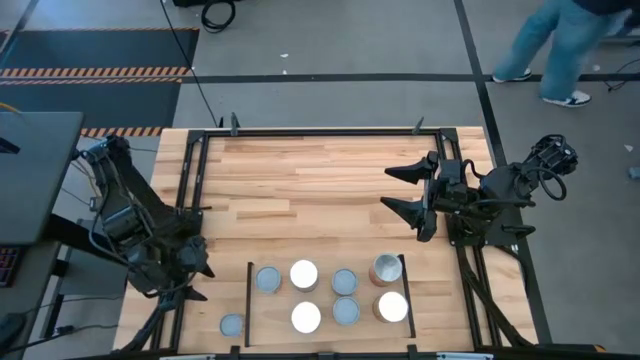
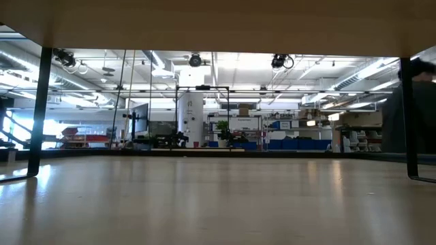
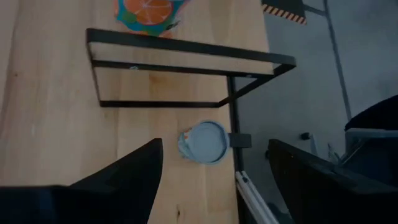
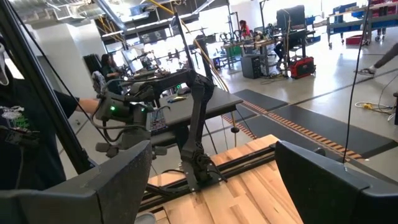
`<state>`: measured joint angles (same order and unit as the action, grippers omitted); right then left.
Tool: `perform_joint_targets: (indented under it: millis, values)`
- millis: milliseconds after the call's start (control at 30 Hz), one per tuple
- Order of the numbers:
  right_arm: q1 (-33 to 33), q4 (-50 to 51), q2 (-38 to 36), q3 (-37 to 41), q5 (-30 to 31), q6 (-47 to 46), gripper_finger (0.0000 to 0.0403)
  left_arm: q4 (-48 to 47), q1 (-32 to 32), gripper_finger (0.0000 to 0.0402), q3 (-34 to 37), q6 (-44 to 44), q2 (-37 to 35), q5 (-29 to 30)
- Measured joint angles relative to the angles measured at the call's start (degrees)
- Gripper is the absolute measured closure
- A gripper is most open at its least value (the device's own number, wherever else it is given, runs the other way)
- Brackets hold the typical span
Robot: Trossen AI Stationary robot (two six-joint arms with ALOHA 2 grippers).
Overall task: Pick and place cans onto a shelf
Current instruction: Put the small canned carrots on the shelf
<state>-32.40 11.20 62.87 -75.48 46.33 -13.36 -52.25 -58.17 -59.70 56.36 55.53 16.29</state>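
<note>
High view shows seven cans [image 1: 304, 274] already set on the shelf [image 1: 325, 292] and one grey-topped can [image 1: 231, 325] outside its left rail, best straddled squarely by the left gripper [image 1: 192, 281], wide open and empty like the right gripper [image 1: 400, 190].

Light-wood table [image 1: 320, 180]; near its front edge a black-railed shelf [image 1: 328, 322] bearing 7 cans [image 1: 304, 274]; 1 grey-topped can [image 1: 232, 325] just outside its rail.
</note>
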Motion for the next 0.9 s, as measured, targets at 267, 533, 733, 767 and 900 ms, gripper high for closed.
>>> perform_joint_targets:
  millis: [267, 533, 733, 767, 900]
  values:
    - [0.0, 0.0, 0.0, 0.0, 0.01, 0.0, 0.0055, -2.28, 0.0, 0.0108, 0.0, -0.1, 0.0, -1.07]
    - [0.0, 0.0, 0.0, 0.0, 0.0, 0.01, 0.0055, -2.65, -2.01, 0.0108, -0.02, -1.29, 1.65, -1.44]
    - [0.0, -0.01, 0.0, 0.0, 0.0, 0.0, 0.0055, -1.02, -1.99, 0.0108, -0.02, -1.63, 4.87, -1.31]
    - [0.0, -0.01, 0.0, 0.0, 0.0, 0.01, 0.0055, -0.17, -2.01, 0.0108, -0.02, -1.7, 4.96, -1.36]
    - [0.0, -0.02, 0.0, 0.0, 0.0, 0.0, 0.0055, 0.76, -1.95, 0.0108, -0.02, -2.38, 4.87, -0.92]
